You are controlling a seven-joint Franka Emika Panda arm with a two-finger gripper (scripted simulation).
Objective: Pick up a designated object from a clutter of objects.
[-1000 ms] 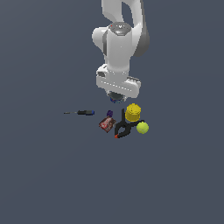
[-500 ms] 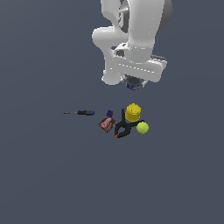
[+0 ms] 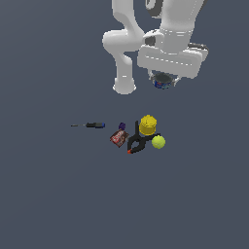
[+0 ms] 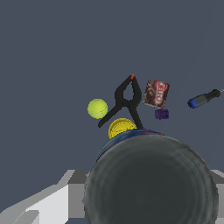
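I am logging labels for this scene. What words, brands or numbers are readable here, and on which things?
Red-brown packet: pale lettering, too blurred to read.
Can in the gripper: small light marks on its blue band, unreadable.
Nothing else shows any text.

A dark grey can top [image 4: 151, 179] looms before the distant clutter [image 4: 131, 107].

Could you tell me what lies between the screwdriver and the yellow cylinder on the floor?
In the exterior view, the red-brown packet and a tiny purple item lie between the screwdriver and the yellow cylinder.
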